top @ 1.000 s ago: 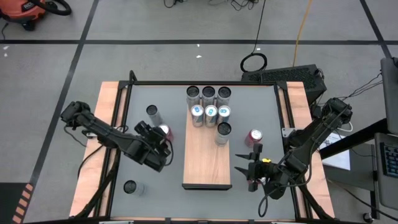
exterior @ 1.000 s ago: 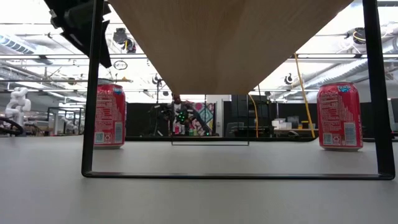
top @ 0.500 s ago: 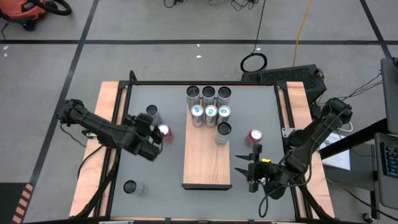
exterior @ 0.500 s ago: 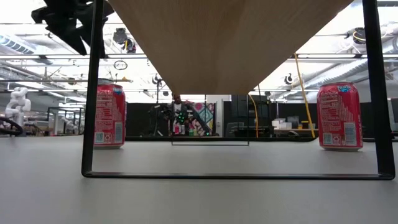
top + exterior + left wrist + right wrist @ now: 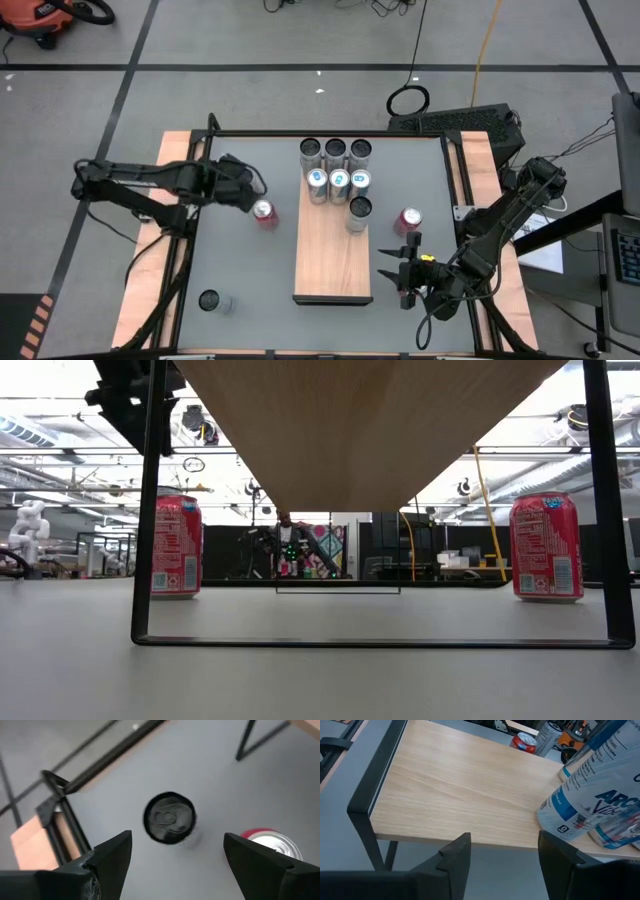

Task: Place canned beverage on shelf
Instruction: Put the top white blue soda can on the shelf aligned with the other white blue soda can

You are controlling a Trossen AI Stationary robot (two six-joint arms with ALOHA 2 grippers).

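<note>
**Left gripper poised over dark can; right arm waiting beside the shelf**

Left arm (image 5: 150,185) is seen in the high view stretched from the table's left edge toward the centre, nearly level across the picture, its wrist ending just left of a red can (image 5: 264,213) on the grey tabletop (image 5: 240,280). The left gripper (image 5: 177,852) is held wide apart and grasps nothing; in its wrist view a dark-topped can (image 5: 169,817) stands upright on the table between and beyond the two fingers, untouched, with the red can's silver top just beside one finger (image 5: 260,865).

The right arm (image 5: 500,225) is folded at the table's right side, with the right gripper (image 5: 402,272) resting near the shelf's right edge. Its fingers (image 5: 455,857) are parted, with nothing seen between them, and are pointed across the shelf top.

The shelf (image 5: 333,250) stands in the middle of the table. Seven cans are gathered at its far end: three dark-topped (image 5: 335,150), three blue-and-white (image 5: 339,181) and one more (image 5: 359,208) just in front. A second red can (image 5: 409,220) stands on the table right of the shelf, and a grey can (image 5: 209,300) near the front left.

The dark can below the left gripper is hidden by the arm in the high view. In the low view the shelf's underside (image 5: 370,420) fills the upper picture and only a dark part of the left arm is visible at top left; the shelf's contents cannot be seen there. In the right wrist view the blue-and-white cans are cut off at the edge.
</note>
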